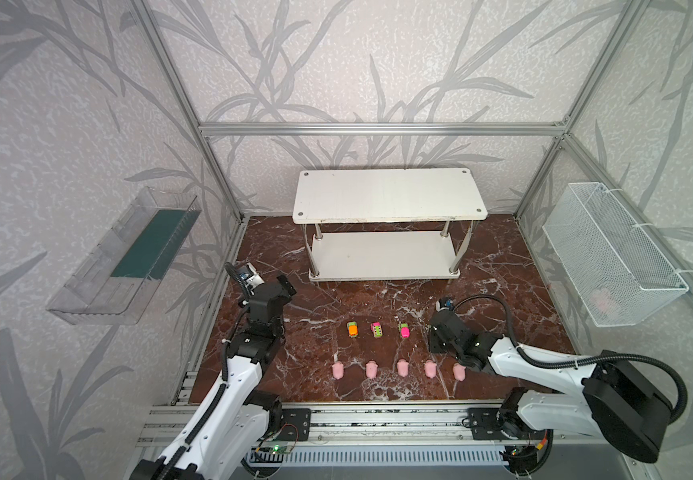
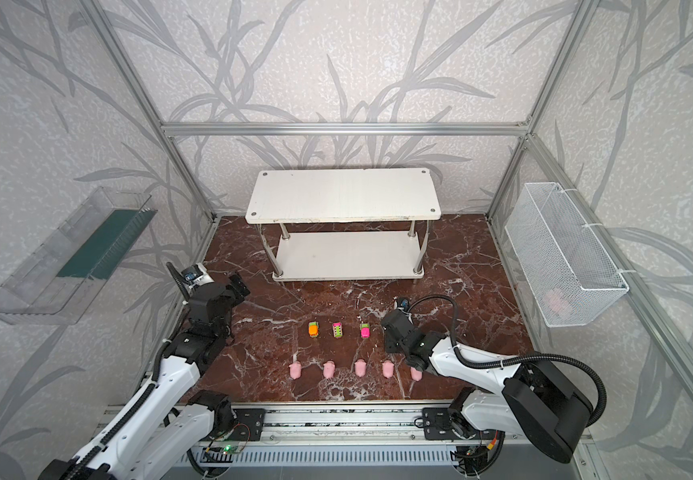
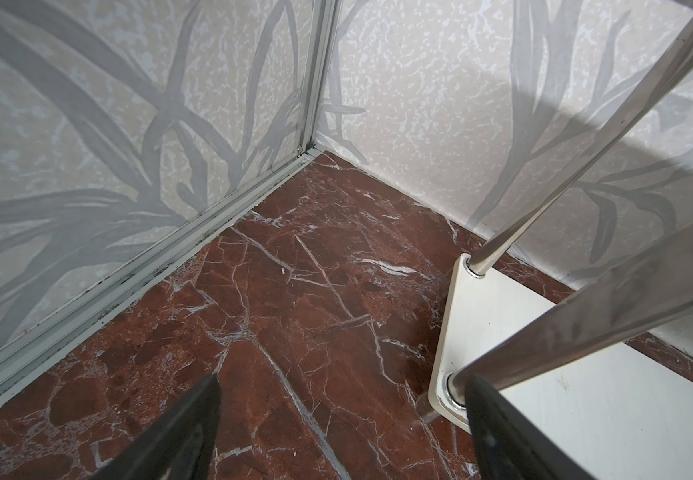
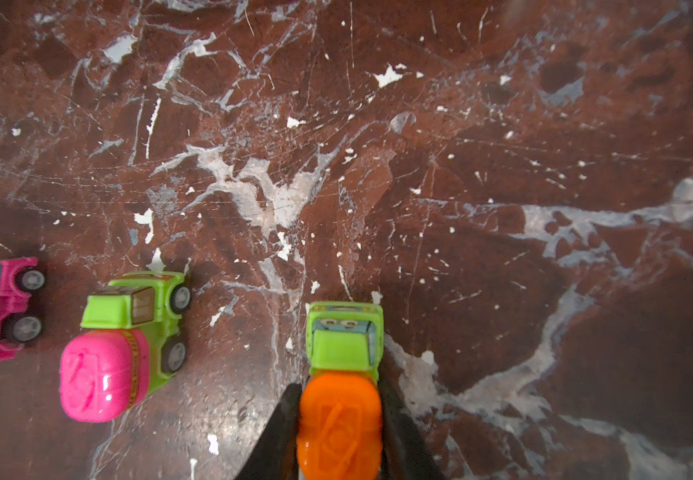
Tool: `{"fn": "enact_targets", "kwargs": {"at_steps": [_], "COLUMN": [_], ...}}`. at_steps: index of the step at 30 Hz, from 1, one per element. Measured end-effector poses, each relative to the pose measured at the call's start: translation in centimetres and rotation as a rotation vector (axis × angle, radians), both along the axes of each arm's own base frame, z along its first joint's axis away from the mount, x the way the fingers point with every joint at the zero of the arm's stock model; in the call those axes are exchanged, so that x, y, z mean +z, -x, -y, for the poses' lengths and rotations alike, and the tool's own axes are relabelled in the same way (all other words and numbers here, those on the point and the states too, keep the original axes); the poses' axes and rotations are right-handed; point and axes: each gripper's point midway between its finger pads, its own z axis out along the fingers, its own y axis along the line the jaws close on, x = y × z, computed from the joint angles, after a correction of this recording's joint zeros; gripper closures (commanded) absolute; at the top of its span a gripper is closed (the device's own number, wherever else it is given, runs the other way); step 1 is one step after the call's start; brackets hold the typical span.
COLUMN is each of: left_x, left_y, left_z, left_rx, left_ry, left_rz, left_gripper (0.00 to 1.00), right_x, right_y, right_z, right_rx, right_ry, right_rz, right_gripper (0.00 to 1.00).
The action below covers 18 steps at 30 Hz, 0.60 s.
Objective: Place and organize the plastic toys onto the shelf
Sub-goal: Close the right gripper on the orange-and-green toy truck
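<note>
Right claw (image 4: 338,399) clamped on the orange rear of the green-and-orange car (image 4: 342,340). Car down on the desk (image 4: 503,166) at the right end of the car row, long axis along the fingers, cab pointing ahead. Shelf (image 1: 386,195) farther back and left of that grip. Left claw (image 3: 340,382) spread apart, empty, near the shelf's left end.

Two arms in a top view: left arm (image 1: 241,374) at 8 o'clock, right arm (image 1: 544,365) at 4 o'clock. White shells, black joints. A ribbed black cable (image 1: 482,296) arcs over the right arm; a black drum-shaped housing (image 1: 623,415) caps its shoulder. Left gripper (image 3: 341,377): black tapered fingers.
</note>
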Motion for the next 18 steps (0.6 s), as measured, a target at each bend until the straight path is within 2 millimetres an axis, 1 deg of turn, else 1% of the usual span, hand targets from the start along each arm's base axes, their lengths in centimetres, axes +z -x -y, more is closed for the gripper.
{"fn": "enact_targets", "kwargs": {"at_steps": [6, 13, 18], "left_x": [-0.4, -0.9, -1.1], "left_y": [0.0, 0.0, -0.1], "left_z": [0.0, 0.0, 0.0], "left_rx": [0.000, 0.002, 0.002], "left_ry": [-0.001, 0.002, 0.002], "left_rz": [-0.010, -0.018, -0.022], "left_gripper": [0.11, 0.11, 0.11], "right_x": [0.0, 0.0, 0.3], "right_y": [-0.1, -0.2, -0.3], "right_z": [0.1, 0.2, 0.3], "right_rx": [-0.006, -0.010, -0.011], "right_ry": [0.008, 0.014, 0.022], "right_rz": [0.004, 0.006, 0.011], "right_gripper": [0.71, 0.73, 0.74]}}
